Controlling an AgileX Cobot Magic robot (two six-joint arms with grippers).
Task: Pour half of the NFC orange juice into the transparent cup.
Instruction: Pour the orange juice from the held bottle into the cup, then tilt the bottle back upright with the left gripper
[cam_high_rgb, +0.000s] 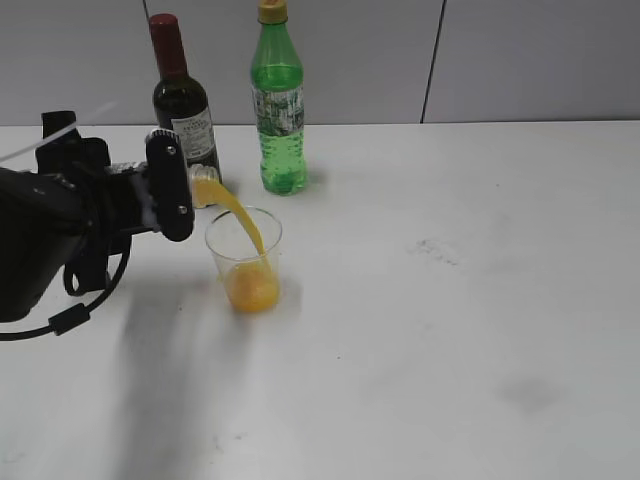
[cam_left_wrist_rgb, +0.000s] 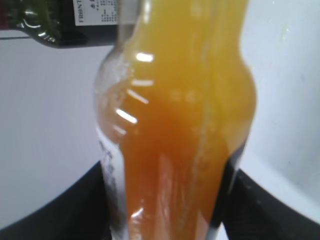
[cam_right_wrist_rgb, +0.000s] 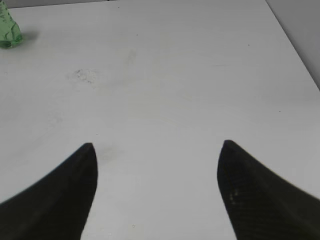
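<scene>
The orange juice bottle (cam_high_rgb: 203, 187) sits at left centre of the exterior view, tipped on its side in the left gripper (cam_high_rgb: 172, 190), which is clamped around it. A stream of juice arcs from its neck into the clear cup (cam_high_rgb: 246, 259) just right, partly filled. Wine bottle (cam_high_rgb: 181, 98) and green bottle (cam_high_rgb: 277, 100) stand behind. The right gripper (cam_right_wrist_rgb: 157, 165) is spread wide over the bare table (cam_right_wrist_rgb: 190, 80).

Dark wine bottle (cam_high_rgb: 181, 96) upright at 11 o'clock on white counter (cam_high_rgb: 450, 300), red capsule, white label. Green soda bottle (cam_high_rgb: 277, 105) upright just right of it, yellow cap. Grey wall (cam_high_rgb: 530, 60) behind.
</scene>
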